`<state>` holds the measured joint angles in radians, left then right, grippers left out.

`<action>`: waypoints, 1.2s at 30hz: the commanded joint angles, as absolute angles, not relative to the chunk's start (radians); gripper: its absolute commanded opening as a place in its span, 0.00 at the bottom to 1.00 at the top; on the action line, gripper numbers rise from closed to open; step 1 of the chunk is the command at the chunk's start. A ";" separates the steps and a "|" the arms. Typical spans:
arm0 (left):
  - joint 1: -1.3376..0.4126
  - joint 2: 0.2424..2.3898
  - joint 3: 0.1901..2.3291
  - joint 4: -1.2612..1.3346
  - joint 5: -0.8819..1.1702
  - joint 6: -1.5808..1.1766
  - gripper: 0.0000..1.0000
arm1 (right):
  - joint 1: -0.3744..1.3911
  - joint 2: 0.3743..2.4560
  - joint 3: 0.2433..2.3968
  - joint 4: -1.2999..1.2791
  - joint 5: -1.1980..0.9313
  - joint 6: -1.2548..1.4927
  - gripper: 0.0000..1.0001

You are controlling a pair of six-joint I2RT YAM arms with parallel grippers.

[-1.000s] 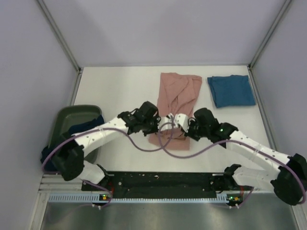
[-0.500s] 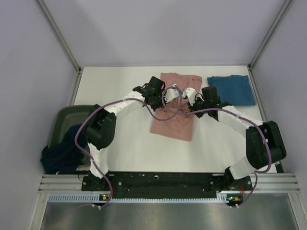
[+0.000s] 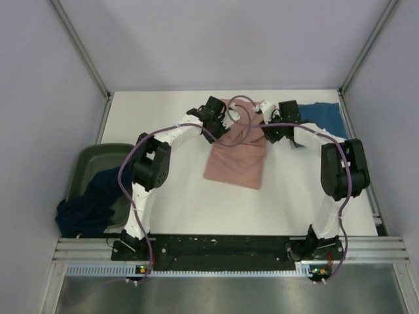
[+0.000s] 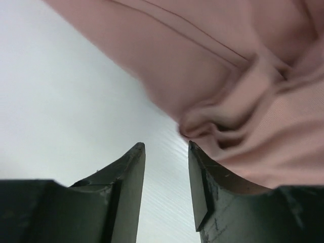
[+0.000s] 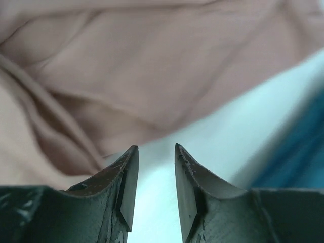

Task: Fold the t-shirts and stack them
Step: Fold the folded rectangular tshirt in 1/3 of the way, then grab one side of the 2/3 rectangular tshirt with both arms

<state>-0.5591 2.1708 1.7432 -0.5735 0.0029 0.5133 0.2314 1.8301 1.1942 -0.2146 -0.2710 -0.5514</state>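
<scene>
The salmon-pink t-shirt [image 3: 234, 157] lies folded in the middle of the table, plain side up. My left gripper [image 3: 229, 120] is at its left edge, about midway along, open and empty. In the left wrist view my left gripper [image 4: 164, 144] has bare table between the jaws and a pink fold [image 4: 238, 111] just beyond the right finger. My right gripper [image 3: 267, 123] is at the right edge, about midway along, open and empty; in the right wrist view my right gripper [image 5: 154, 147] sits just short of the pink cloth [image 5: 131, 66]. The teal-blue t-shirt [image 3: 325, 119] lies folded at the back right. The dark navy t-shirt [image 3: 88, 206] hangs over the bin.
The dark green plastic bin [image 3: 91, 163] stands at the left edge of the table. Grey walls close in the back and both sides. The teal cloth edge [image 5: 298, 147] lies close to the right of my right gripper.
Both grippers moved from the pink shirt's near part to about its middle. The shirt's near part was carried over, so it now lies shorter. Both grippers now stand open.
</scene>
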 commanded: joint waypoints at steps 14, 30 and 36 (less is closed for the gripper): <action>-0.515 1.658 1.214 -0.512 0.643 0.988 0.56 | 0.543 1.141 0.706 -0.181 -0.417 -0.721 0.63; -0.644 1.798 1.114 -0.437 0.362 0.959 0.52 | 0.699 1.411 0.661 -0.215 -0.137 -0.704 0.51; -0.661 1.767 1.101 -0.482 0.357 0.913 0.00 | 0.704 1.415 0.713 -0.308 -0.135 -0.669 0.00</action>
<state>-0.6083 1.7863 1.0981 -0.4561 0.3222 0.9218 0.6899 1.4136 0.6605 -0.2619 -0.1654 -0.6933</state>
